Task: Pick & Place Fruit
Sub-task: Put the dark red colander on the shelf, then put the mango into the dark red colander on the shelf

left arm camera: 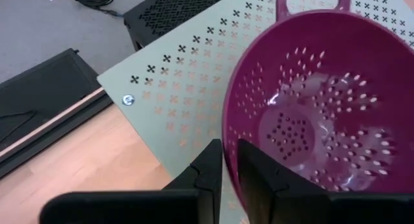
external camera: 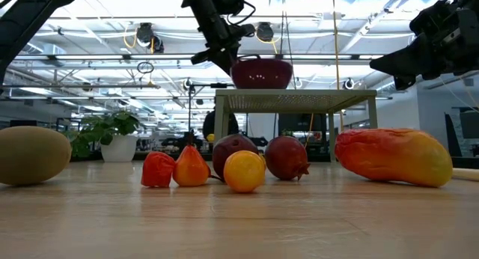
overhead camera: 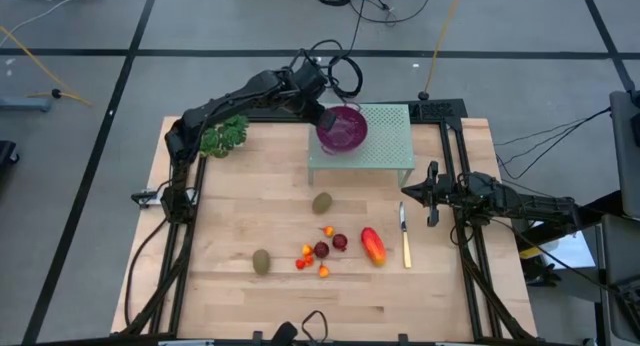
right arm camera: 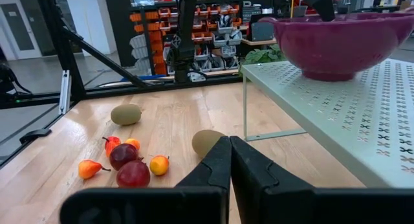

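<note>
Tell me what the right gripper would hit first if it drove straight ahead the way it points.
Probably nothing on the table close ahead; the shut right gripper points nearly level and would pass over the kiwi; depth is hard to judge.

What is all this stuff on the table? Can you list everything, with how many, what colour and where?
Perforated plastic colander: one, purple, on the raised shelf.
Perforated metal shelf: one, pale green, at the table's back.
Oval kiwis: two, olive-brown, mid-table and front left.
Elongated fruit: one, orange-red, beside the knife.
Round fruits: two, dark red, in the central cluster.
Tiny fruits: several, orange-red, around the round ones.
Leafy bunch: one, green, back left.
Yellow-handled knife: one, right of the fruit.
Left gripper: fingers at the colander's rim.
Right gripper: shut, waiting at the right edge.
</note>
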### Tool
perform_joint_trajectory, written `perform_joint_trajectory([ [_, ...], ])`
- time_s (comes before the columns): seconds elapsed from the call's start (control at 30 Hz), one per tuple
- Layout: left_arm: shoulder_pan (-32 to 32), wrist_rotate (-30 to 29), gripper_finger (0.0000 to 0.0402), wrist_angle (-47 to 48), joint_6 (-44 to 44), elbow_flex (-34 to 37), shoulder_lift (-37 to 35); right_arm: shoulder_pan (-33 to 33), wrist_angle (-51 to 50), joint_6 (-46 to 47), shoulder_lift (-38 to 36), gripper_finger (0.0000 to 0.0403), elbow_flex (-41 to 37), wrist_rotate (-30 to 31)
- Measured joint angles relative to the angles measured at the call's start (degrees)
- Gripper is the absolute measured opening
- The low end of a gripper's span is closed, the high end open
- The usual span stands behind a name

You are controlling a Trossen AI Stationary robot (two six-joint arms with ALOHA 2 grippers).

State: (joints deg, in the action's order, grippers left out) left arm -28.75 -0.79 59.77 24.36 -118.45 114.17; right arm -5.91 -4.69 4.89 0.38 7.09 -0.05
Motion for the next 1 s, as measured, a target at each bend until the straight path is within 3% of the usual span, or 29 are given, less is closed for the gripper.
perform_joint_trajectory([
  [0.53, 0.0, -2.0, 0.0047, 0.1, 0.6, 0.0, -0.6, 0.0, 0.0, 0.0, 0.0, 0.0, 0.0, 0.0],
  [1.0, 1.4, -2.1, 0.0047, 0.5, -1.9, 0.0, -6.6, 0.0, 0.0, 0.0, 0.0, 0.0, 0.0, 0.0],
])
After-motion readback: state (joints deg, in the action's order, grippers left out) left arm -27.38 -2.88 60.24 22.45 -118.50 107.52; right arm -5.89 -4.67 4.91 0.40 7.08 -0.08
